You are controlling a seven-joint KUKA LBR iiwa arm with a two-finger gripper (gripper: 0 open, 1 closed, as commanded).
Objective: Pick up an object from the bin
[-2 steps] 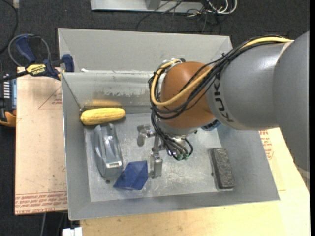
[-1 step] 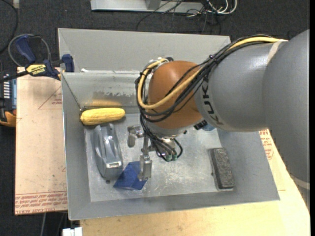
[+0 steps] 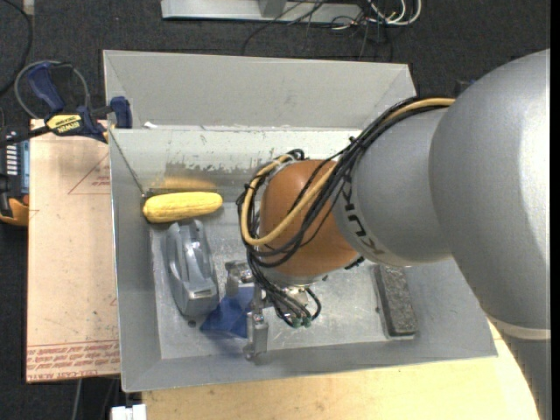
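Grey arm (image 3: pixel 472 191), entering from the right and cut off by the right and lower edges; it covers the right half of the bin (image 3: pixel 262 94) and hides most of the floor at its middle. An orange cover (image 3: pixel 297 217) at the wrist, looped with black and yellow cables (image 3: pixel 262 191), hides the floor beneath it.

Silver-grey tool (image 3: pixel 192 269), kind unclear, lies lengthwise near the left wall. Yellow corn cob (image 3: pixel 182 206) lies crosswise in the far left corner, close to both walls. Dark grey block (image 3: pixel 398 300) lies at the right, partly under the arm.

Blue thing (image 3: pixel 229 319), crumpled and of unclear kind, lies near the near wall, touching the tool's near end; its right side is hidden by the gripper (image 3: pixel 252 318), which stands low against it. Whether the gripper is released, clenched or grasping cannot be told.

Bare floor shows between gripper and block, along the near wall.
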